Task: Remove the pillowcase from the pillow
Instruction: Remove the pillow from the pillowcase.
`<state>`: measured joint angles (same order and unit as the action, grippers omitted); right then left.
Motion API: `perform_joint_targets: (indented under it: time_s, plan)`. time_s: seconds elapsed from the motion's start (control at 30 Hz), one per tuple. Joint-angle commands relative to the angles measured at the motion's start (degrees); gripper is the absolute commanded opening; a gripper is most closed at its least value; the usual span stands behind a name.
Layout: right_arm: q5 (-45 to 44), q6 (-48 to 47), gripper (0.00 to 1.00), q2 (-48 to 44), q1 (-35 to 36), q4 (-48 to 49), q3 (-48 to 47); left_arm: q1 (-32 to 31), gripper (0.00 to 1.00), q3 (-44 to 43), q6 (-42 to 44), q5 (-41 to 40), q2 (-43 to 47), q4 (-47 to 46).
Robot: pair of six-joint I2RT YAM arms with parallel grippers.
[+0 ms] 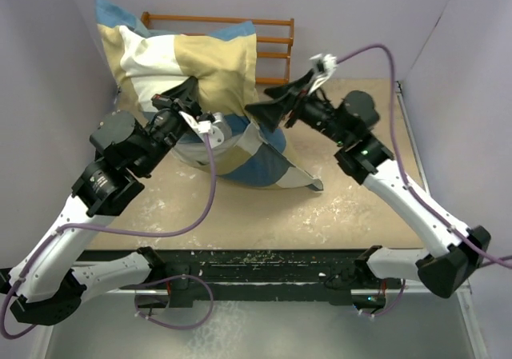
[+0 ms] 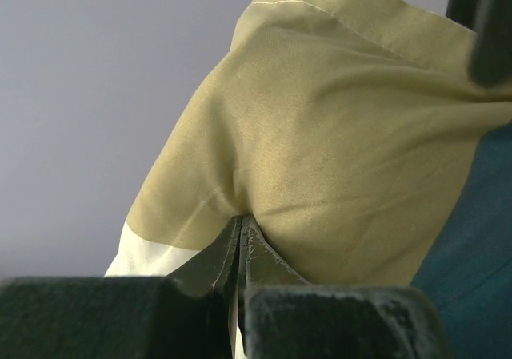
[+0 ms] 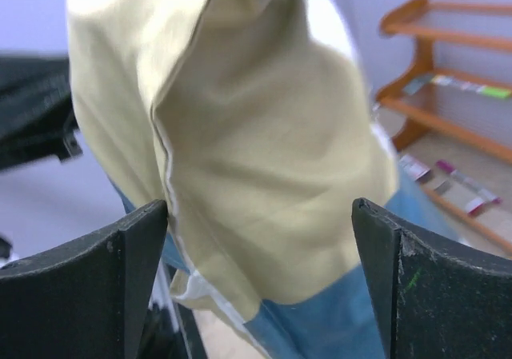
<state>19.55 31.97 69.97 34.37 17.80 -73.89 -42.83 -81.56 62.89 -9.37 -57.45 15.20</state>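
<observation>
Lavender walls (image 1: 360, 7) close in a tan tabletop (image 1: 352, 207), with a wooden rack (image 1: 276, 35) at the back. I have the left arm reaching forward and up, the left gripper (image 2: 242, 225) pinched together on a fold of the pillowcase (image 1: 160, 55), tan cloth bulging just beyond its fingertips. The right arm bends inward, and the right gripper (image 3: 260, 215) is spread wide, with tan and blue cloth just ahead of its fingers. I cannot tell whether they touch it. The pillow is hidden from me, but the cover stands plump near the back wall. The raised pillowcase lies behind the left hand, and the rack sits close beyond the right one.
</observation>
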Motion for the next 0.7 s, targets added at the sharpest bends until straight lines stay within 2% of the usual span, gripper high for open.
perform_joint_targets:
  time_s: [0.0,0.13,0.23,0.27,0.33,0.37,0.4,0.43,0.47,0.5,0.53,0.57,0.6,0.63,0.67]
  plan:
    - [6.22,-10.21,1.0,0.61,6.33,4.11,1.96,-0.15,0.02,-2.86,-8.52,0.91,-2.83,9.07]
    - [5.91,-14.69,1.0,-2.14,7.98,6.84,4.22,-0.11,0.01,-5.25,-10.04,1.24,-4.45,9.95]
    - [7.1,-14.93,0.99,0.02,8.02,7.24,1.97,-0.15,0.01,-6.23,-10.91,1.8,-5.2,10.6]
    - [5.72,-14.63,0.95,1.52,8.02,6.42,0.21,-0.13,0.0,-6.24,-10.97,2.03,-5.36,10.56]
    - [3.56,-14.14,0.78,5.09,8.04,4.84,-3.67,-0.15,0.0,-6.37,-11.22,2.31,-5.37,10.38]
    - [3.3,-13.32,0.6,6.5,8.03,3.34,-4.88,-0.15,0.0,-6.48,-11.35,2.41,-5.39,10.45]
    - [2.28,-10.48,0.36,8.12,7.92,4.43,-5.52,-0.15,0.0,-6.65,-11.37,2.38,-5.27,10.45]
    - [-0.72,-8.59,0.07,8.91,7.25,4.52,-6.23,-0.15,0.02,-6.87,-11.39,2.34,-5.22,10.65]
    - [-4.06,-5.85,0.0,9.26,6.32,3.94,-6.8,-0.14,0.09,-7.12,-11.32,2.34,-5.17,11.05]
    - [-5.14,-2.5,0.0,9.5,3.99,4.56,-6.76,-0.15,0.29,-7.58,-11.39,2.59,-5.02,11.71]
    - [-5.43,1.39,0.0,9.48,1.69,6.04,-6.19,-0.14,0.57,-8.23,-11.64,3.18,-4.82,12.89]
    - [-5.76,5.38,0.0,9.48,-0.36,7.86,-5.78,-0.13,0.75,-8.79,-11.86,3.74,-4.64,14.0]
    - [-6.32,7.98,0.0,9.4,-2.01,8.43,-5.59,-0.15,0.89,-9.43,-12.26,4.5,-4.37,15.4]
    - [-7.59,8.89,0.0,9.33,-2.66,8.16,-5.9,-0.14,0.97,-10.11,-12.87,5.48,-4.1,17.47]
    - [-9.6,8.76,0.0,9.21,-2.8,6.79,-6.66,-0.13,1.0,-10.83,-13.37,6.49,-3.61,19.3]
